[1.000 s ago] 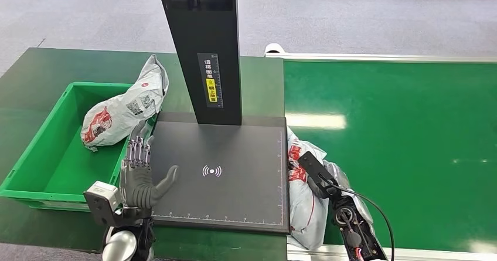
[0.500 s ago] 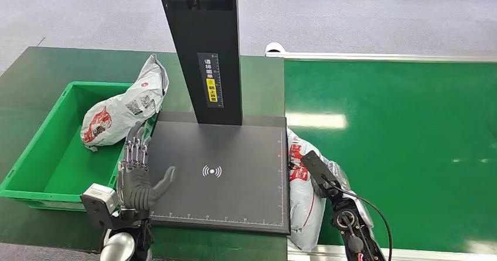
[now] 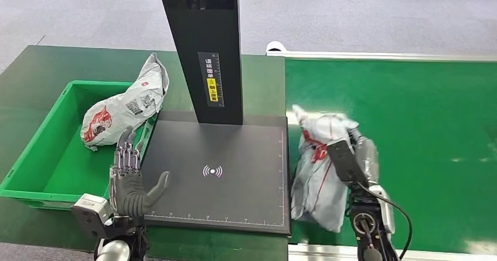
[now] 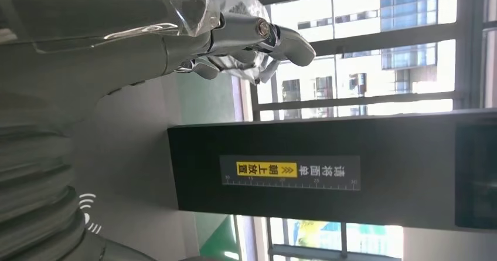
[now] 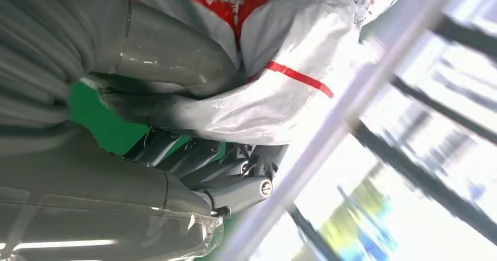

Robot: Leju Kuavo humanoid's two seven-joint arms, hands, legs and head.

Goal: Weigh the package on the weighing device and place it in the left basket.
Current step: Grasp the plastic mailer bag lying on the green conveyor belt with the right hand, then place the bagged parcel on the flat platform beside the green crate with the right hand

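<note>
**Head view: package held beside the scale**

The right hand [image 3: 357,152] grasps a grey poly mailer package [image 3: 318,164] just right of the black weighing platform [image 3: 217,173]. The left hand [image 3: 130,176], fingers spread and holding nothing, rests at the platform's left edge, beside the green basket [image 3: 44,155].

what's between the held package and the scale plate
Nothing visible. The right hand holds the package just right of the scale plate, which lies bare. The left hand rests at the plate's left edge.

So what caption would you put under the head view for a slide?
Right hand grips a grey package beside the black scale; left hand open near the green basket.
</note>
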